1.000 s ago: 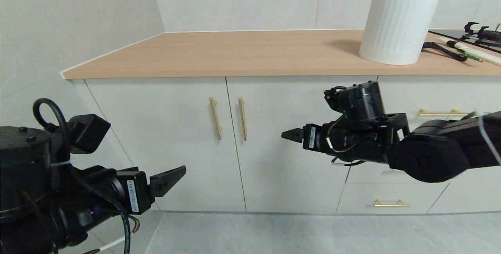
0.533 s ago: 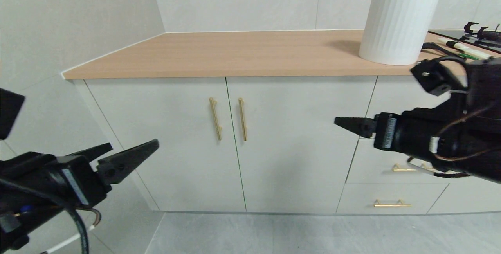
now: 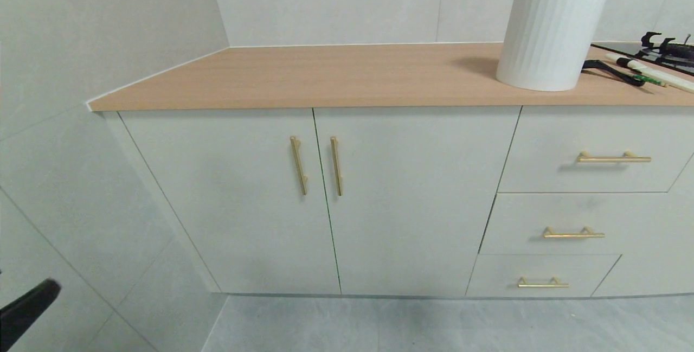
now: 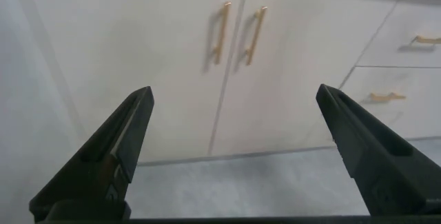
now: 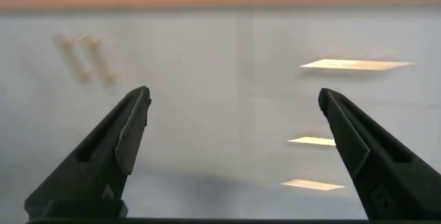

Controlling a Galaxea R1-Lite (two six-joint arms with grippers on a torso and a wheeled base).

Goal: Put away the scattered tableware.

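1. Tableware [image 3: 645,76] — loose pieces lie at the right end of the bench [image 3: 325,75], just beside the white ribbed container [image 3: 553,26]. I make out a black-handled utensil [image 3: 615,71] and pale stick-like pieces [image 3: 672,80]. Their exact kind is too small to tell.
2. The container stands upright near the bench's front edge, between the tableware and the long bare stretch of bench running to the left corner.
3. Storage below the bench: three drawers [image 3: 542,211] sit under the right end and two cupboard doors [image 3: 227,200] under the middle and left. All are closed, with brass handles [image 3: 612,158] standing out from their fronts.
4. Left gripper [image 4: 234,93]: fingers spread wide with nothing between them. It sits low in front of the cupboard doors, well apart from the tableware.
5. Right gripper [image 5: 233,92]: fingers likewise spread wide and empty. It faces the cabinet front, with the door handles to one side and the drawer handles to the other.
6. Progress, as a judgement: not started. No piece is lifted, no drawer or door is open, and both grippers are empty.
7. Remaining, as a judgement — everything. A drawer or door must likely be opened, then each piece picked off the right end of the bench and stowed.
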